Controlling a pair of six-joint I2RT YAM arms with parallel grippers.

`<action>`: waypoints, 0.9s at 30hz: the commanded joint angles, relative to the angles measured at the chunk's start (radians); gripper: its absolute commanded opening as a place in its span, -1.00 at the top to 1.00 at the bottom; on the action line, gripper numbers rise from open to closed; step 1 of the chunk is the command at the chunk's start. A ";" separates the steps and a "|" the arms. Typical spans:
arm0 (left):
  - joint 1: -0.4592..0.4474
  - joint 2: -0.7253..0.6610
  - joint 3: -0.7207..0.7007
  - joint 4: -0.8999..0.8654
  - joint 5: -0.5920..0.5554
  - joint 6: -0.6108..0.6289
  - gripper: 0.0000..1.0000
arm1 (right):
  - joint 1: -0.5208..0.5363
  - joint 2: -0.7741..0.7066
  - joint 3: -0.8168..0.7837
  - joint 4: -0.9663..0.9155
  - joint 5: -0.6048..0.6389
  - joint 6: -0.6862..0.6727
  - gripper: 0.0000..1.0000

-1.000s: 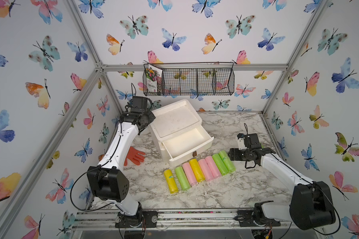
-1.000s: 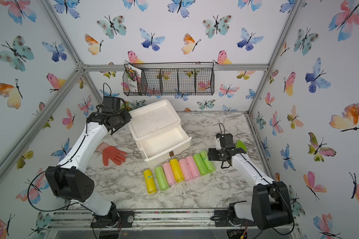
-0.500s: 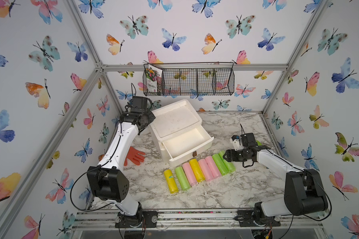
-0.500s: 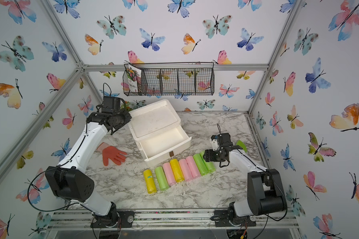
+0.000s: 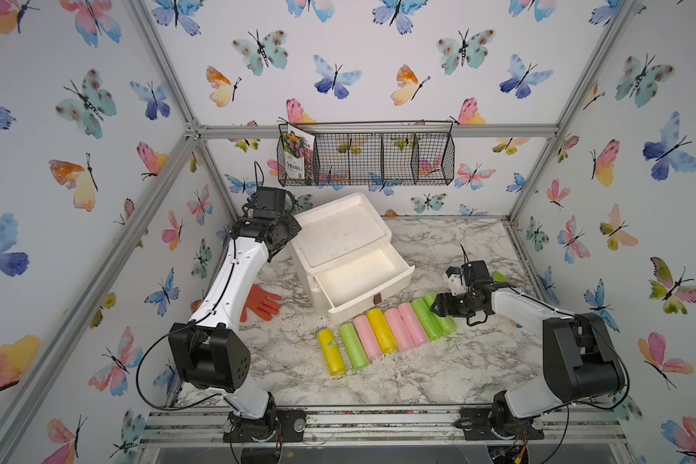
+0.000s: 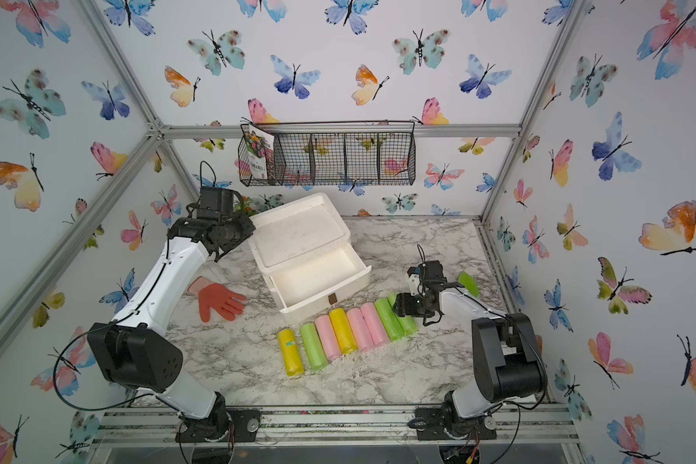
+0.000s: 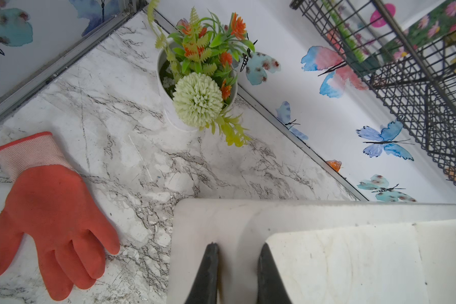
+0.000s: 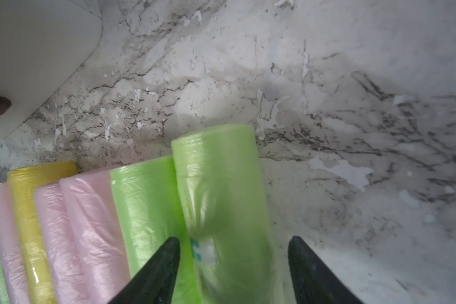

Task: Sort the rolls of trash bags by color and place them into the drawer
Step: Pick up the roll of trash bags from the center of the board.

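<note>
Right of centre, the right gripper [image 5: 434, 309] is straddling the end green roll [image 5: 447, 324], released; the left gripper [image 7: 238, 250] is nearly closed above the drawer unit [image 7: 327, 215].

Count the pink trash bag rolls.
3. One pink roll lies between a green roll and a yellow roll; two more sit side by side past that yellow roll. None seems hidden.

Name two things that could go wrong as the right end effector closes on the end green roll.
1. One finger of the open right end effector sits at the seam between the end green roll and its green neighbour, so closing may snag both.
2. The roll looks smooth and round; a shallow grip could let it slip before reaching the drawer.
</note>
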 commanded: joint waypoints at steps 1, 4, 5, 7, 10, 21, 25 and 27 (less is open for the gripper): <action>-0.011 0.057 -0.026 -0.012 0.139 -0.075 1.00 | 0.009 0.015 -0.016 0.015 0.044 0.025 -0.37; -0.011 0.059 -0.027 -0.011 0.143 -0.076 1.00 | 0.010 0.024 -0.021 0.026 0.065 0.035 -0.35; -0.011 0.059 -0.026 -0.011 0.143 -0.076 1.00 | 0.010 0.029 -0.020 0.030 0.069 0.037 -0.34; -0.011 0.060 -0.028 -0.011 0.144 -0.076 1.00 | 0.012 0.037 -0.023 0.039 0.074 0.044 -0.30; -0.011 0.059 -0.028 -0.011 0.145 -0.076 1.00 | 0.018 0.043 -0.031 0.063 0.079 0.056 -0.14; -0.011 0.054 -0.035 -0.005 0.158 -0.079 1.00 | 0.056 0.001 -0.027 0.046 0.132 0.081 0.19; -0.011 0.048 -0.040 0.002 0.168 -0.087 1.00 | 0.055 -0.095 0.027 -0.038 0.176 0.089 0.19; -0.010 0.044 -0.048 0.010 0.173 -0.091 1.00 | 0.055 -0.131 0.057 -0.086 0.192 0.092 0.19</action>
